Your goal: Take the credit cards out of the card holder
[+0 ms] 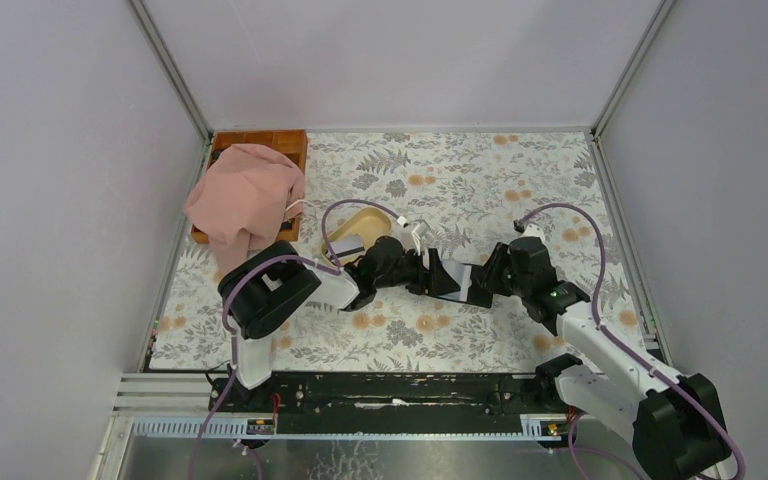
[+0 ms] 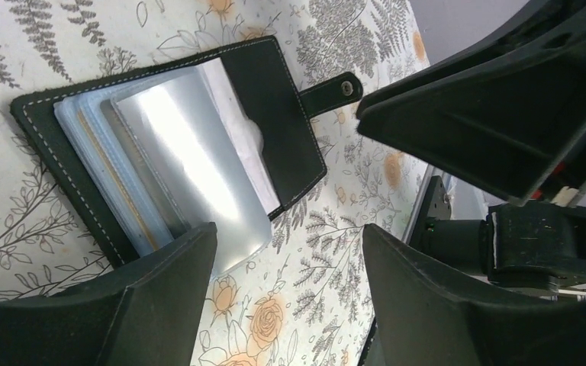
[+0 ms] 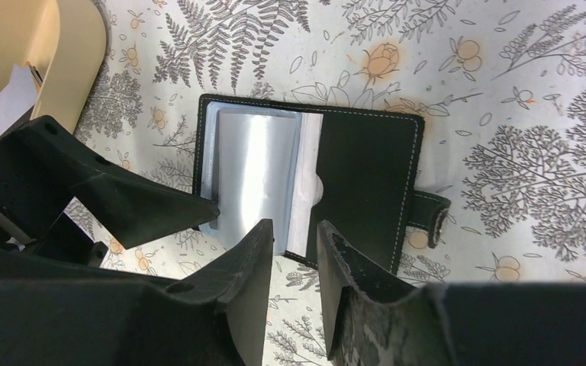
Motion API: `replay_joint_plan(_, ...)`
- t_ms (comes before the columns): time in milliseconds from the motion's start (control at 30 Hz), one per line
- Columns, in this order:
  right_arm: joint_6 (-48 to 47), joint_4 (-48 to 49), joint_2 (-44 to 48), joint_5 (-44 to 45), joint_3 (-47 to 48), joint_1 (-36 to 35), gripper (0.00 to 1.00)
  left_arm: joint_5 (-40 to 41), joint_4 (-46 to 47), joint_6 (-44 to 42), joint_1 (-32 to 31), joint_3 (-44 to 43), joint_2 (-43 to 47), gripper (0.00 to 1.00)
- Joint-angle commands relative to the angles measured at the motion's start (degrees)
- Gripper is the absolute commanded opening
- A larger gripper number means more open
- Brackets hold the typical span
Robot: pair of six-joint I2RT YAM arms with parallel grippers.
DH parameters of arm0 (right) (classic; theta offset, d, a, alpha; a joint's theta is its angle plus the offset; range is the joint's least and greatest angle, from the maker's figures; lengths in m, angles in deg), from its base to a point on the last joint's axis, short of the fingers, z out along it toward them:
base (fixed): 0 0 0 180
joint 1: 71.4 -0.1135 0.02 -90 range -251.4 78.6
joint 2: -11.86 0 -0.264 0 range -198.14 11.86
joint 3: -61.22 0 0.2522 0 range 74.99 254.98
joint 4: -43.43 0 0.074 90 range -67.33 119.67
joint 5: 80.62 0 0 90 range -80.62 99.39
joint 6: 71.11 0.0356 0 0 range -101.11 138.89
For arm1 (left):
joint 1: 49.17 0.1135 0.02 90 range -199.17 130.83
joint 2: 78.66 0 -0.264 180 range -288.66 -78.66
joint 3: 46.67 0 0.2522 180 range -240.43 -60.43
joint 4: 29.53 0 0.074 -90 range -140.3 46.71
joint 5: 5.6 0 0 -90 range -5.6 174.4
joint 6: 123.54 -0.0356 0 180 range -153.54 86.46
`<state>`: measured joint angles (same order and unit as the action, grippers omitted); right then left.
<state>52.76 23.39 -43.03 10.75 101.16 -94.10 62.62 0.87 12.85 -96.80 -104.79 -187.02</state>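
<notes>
1. The card holder (image 3: 366,171) lies open and flat on the flowery table (image 1: 520,180). It is near the middle, between the two grippers.
2. A short strap (image 3: 429,213) with a little round stud sticks out from one side of its black cover.
3. Shiny see-through pockets (image 2: 191,152) lie stacked inside the holder. I cannot tell if any credit cards are in them.
4. The left gripper (image 2: 290,255) is open wide. One of its fingers (image 2: 164,293) reaches the edge of the shiny pockets. The other finger is off to the side, over the table.
5. The right gripper (image 3: 296,248) has only a narrow gap between its fingers. Its tips are above the holder, on the side with the strap. The table shows through the gap, and I see nothing pinched there.
6. A beige dish (image 3: 76,42) sits near the holder, a bit farther back and to the left. Something pale lies in it.
7. A pink cloth (image 1: 243,195) hangs over a brown wooden tray (image 1: 285,140) in the far left corner.
</notes>
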Motion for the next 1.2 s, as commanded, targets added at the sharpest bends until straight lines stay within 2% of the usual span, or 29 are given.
replay_joint_plan(0, -1.5, -2.2, 2.5, 2.5, 0.0, 0.5, 0.35, 0.0, 3.2, 0.2, -0.3, -1.0, -1.7, 0.77)
replay_joint_plan(300, -1.8, -2.4, 2.9, 2.1, 0.0, 0.6, 0.35, 1.0, 1.7, -1.0, -0.6, -0.8, -1.2, 0.77)
replay_joint_plan(500, -2.0, -3.7, 5.3, 2.5, 0.2, 0.7, 0.35, 0.2, 1.8, -0.2, -3.3, -4.5, -3.8, 0.77)
replay_joint_plan(800, -4.4, -13.5, 13.1, 6.3, 5.5, 0.8, 0.38, -1.4, 6.3, 3.8, -5.6, -8.9, -9.5, 0.75)
replay_joint_plan(1167, -5.0, -17.2, 17.6, 9.6, 6.5, 0.9, 0.39, -3.0, 7.8, 3.8, -7.3, -15.0, -13.5, 0.73)
